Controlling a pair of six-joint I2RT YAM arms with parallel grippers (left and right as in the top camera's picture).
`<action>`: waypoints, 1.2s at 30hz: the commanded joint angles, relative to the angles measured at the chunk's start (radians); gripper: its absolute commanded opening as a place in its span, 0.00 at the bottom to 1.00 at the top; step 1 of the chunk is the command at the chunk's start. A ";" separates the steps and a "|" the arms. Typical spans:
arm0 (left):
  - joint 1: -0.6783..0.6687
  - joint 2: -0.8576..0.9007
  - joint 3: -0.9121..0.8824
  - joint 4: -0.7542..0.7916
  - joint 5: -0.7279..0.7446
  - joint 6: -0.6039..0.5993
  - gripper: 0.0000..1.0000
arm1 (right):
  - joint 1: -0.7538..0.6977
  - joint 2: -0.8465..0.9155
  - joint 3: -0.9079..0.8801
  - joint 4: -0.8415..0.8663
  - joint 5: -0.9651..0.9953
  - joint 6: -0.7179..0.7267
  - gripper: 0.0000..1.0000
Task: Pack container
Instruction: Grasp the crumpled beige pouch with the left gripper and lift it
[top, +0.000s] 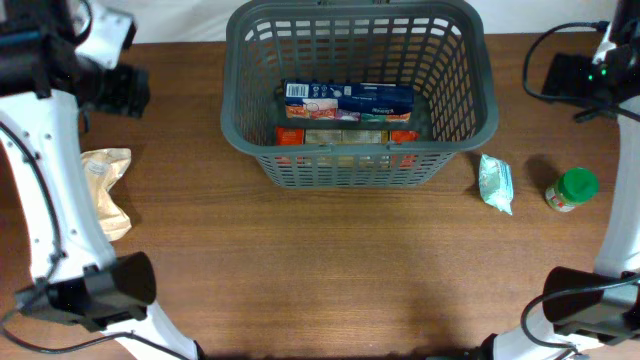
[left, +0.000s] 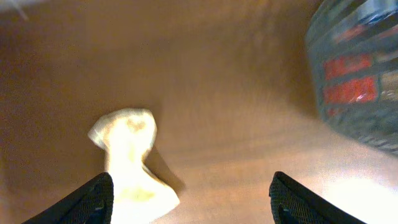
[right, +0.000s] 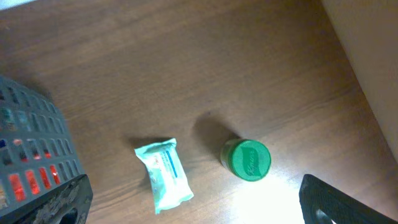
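Note:
The dark grey slotted basket (top: 456, 80) stands at the back middle of the table and holds a blue box (top: 348, 98) and red-labelled packs (top: 345, 137). Its wall shows in the left wrist view (left: 373, 118) and the right wrist view (right: 31, 124). A pale crumpled bag (top: 108, 185) lies at the left, also in the left wrist view (left: 130, 155). A light green packet (top: 496, 183) (right: 164, 174) and a green-lidded jar (top: 572, 189) (right: 247, 159) lie at the right. My left gripper (left: 189, 202) is open above the bag. My right gripper (right: 196, 205) is open above the packet and jar.
The brown wooden table (top: 330, 270) carries everything. My black right gripper with its cable hangs in the air at the back right. White arm bases stand at the front left (top: 95, 290) and the front right (top: 590, 305).

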 joint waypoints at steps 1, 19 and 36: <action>0.108 0.027 -0.212 0.024 0.103 -0.031 0.72 | -0.093 0.000 0.008 -0.029 0.016 0.007 0.99; 0.296 0.047 -0.726 0.340 -0.120 -0.132 0.99 | -0.300 0.000 0.008 -0.063 -0.111 0.006 0.99; 0.430 0.237 -0.804 0.523 -0.065 -0.022 0.99 | -0.300 0.000 0.008 -0.064 -0.111 0.007 0.99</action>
